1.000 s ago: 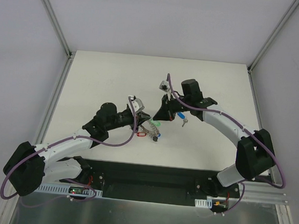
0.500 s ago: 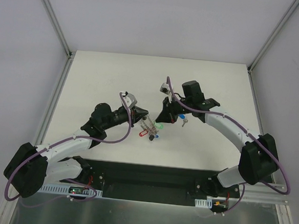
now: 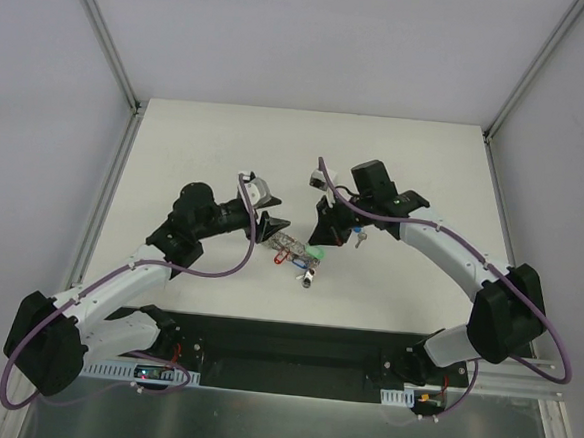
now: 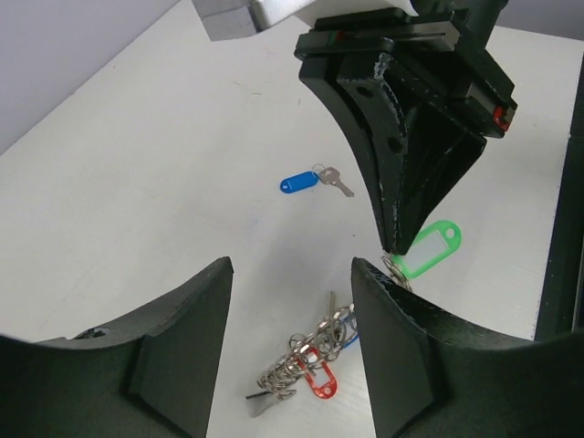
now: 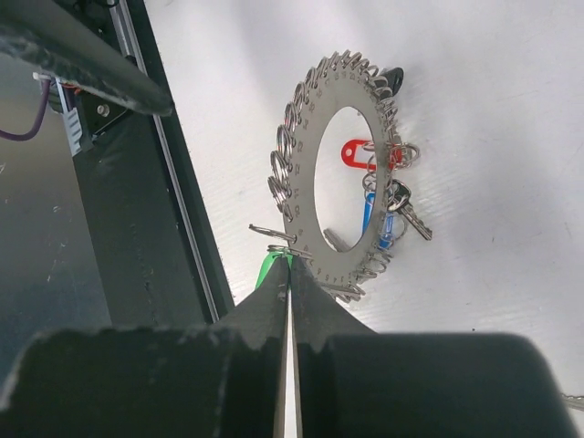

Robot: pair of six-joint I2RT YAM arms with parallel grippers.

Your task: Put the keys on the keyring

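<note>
Right wrist view shows the right claw (image 5: 290,260) clenched on the green-tagged key (image 4: 431,248) at the rim of the keyring (image 5: 304,182) held above the desk (image 4: 137,164), left claw (image 4: 290,265) released above; the blue-tagged key (image 4: 301,182) lies loose, apparently unthreaded.

Black-and-white arms (image 3: 117,285); purple cables (image 3: 208,272); perhaps red wrist markings (image 4: 497,116)

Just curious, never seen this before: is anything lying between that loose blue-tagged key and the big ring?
Nothing visible: bare table separates the blue-tagged key from the keyring. The shut right tool stands just beside that path.
</note>
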